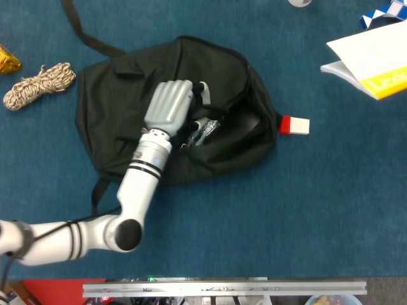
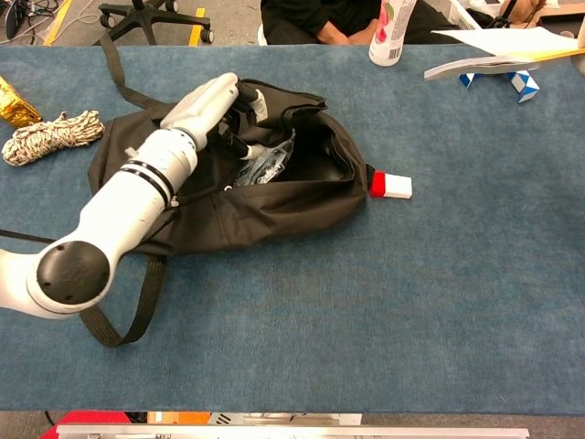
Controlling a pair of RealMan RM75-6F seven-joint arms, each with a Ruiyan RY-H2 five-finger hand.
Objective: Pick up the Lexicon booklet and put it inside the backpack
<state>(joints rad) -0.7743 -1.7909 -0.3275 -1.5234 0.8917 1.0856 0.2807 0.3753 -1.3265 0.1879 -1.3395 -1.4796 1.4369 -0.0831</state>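
**Left robot hand holds the backpack open; booklet sits at the far right**

The black backpack [image 1: 127, 108] lies on the blue tabletop [image 1: 267, 216], a little left of centre. The left robot hand [image 1: 168, 105] reaches over it from the near-left side and grips the upper edge of the opening, its fingers curled over the fabric and lifting it, so the mouth of the bag gapes toward the right. Inside the opening, crinkled clear plastic [image 1: 203, 130] shows against the dark lining. In the chest view the same robot hand [image 2: 208, 102] is seen from the side, with the raised flap bunched under its fingers and the plastic [image 2: 265, 163] just below them.

One strap [image 2: 123, 311] of the backpack trails toward the near edge of the tabletop, and another strap [image 1: 82, 28] runs away at the far left.

The Lexicon booklet [image 1: 372, 54] is at the far right edge, well apart from the backpack. It shows a white cover with a yellow strip along its near edge. In the chest view the booklet [image 2: 498, 46] appears raised off the tabletop. The right robot hand just shows at the right edge of that view, at the booklet.

A small red-and-white block [image 1: 294, 125] lies just beside the right end of the backpack. A coil of speckled rope [image 1: 38, 86] rests to the left of the bag, with a gold foil packet [image 1: 7, 58] beyond it. A blue-and-white folding puzzle [image 2: 512, 80] lies under the booklet, and a bottle [image 2: 388, 32] stands at the far edge.
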